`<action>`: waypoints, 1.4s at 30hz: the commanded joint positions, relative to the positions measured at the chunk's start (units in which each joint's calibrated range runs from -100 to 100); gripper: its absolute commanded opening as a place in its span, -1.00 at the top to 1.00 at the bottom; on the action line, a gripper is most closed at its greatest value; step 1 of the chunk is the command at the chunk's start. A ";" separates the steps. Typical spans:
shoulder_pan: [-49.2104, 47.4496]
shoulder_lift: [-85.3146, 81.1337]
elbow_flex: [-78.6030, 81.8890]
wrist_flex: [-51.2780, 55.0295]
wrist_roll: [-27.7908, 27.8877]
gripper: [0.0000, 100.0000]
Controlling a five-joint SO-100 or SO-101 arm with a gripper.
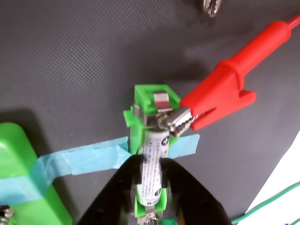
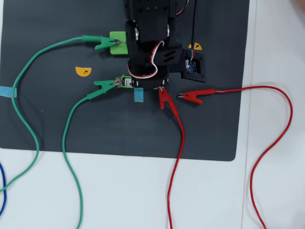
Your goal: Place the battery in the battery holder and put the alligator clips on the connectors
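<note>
My hand (image 1: 151, 180): two black fingers (image 1: 110, 197) closed in against the sides of the battery (image 1: 154, 161), one on each flank, gripping it where it lies in the battery holder (image 1: 147, 101). In the overhead view the arm covers the hand.

Battery: slim white-silver cylinder with dark print, lying lengthwise in the narrow green frame, plus mark towards the far end in the wrist view.

Battery holder: bright green, taped to the mat with a strip of blue tape (image 1: 89, 159); metal tab (image 1: 161, 101) at the far end. In the overhead view (image 2: 127, 82) it pokes out to the left of my arm.

Red alligator clip (image 1: 220, 96): metal teeth biting the tab at the holder's far end in the wrist view; red wire (image 2: 178, 143) trailing off the mat.

Green alligator clip (image 2: 104, 85): on the holder's left end in the overhead view.

Second green alligator clip (image 2: 97, 42): at the wider green block (image 2: 116, 42), upper left of my arm.

Second red alligator clip (image 2: 193, 97): lying loose on the mat, just right of the first, touching nothing.

Dark mat (image 2: 47, 119): on the white tabletop (image 2: 276, 181).
</note>
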 commanded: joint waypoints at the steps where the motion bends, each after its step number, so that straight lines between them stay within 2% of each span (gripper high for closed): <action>1: 5.14 -7.63 0.52 1.27 0.28 0.98; 5: 5.24 -19.62 1.13 8.24 1.89 0.98; 6: 1.80 -24.47 1.04 11.24 2.10 0.96; 9: -10.31 -33.83 1.04 17.09 1.79 0.75; 11: -19.40 -40.04 0.69 18.89 -1.28 0.60; 13: -24.34 -41.57 -1.06 18.55 -3.68 0.61; 15: -26.46 -40.21 -2.55 18.55 -5.40 0.61; 17: -25.45 -32.13 -4.57 16.66 -7.01 0.61; 22: -24.65 -18.51 -7.20 15.54 -6.81 0.61; 25: -24.24 -16.30 -7.64 15.45 -8.06 0.61; 33: -28.08 -15.62 -11.68 14.68 -17.49 0.59; 42: -29.59 -5.24 -12.82 14.68 -20.04 0.48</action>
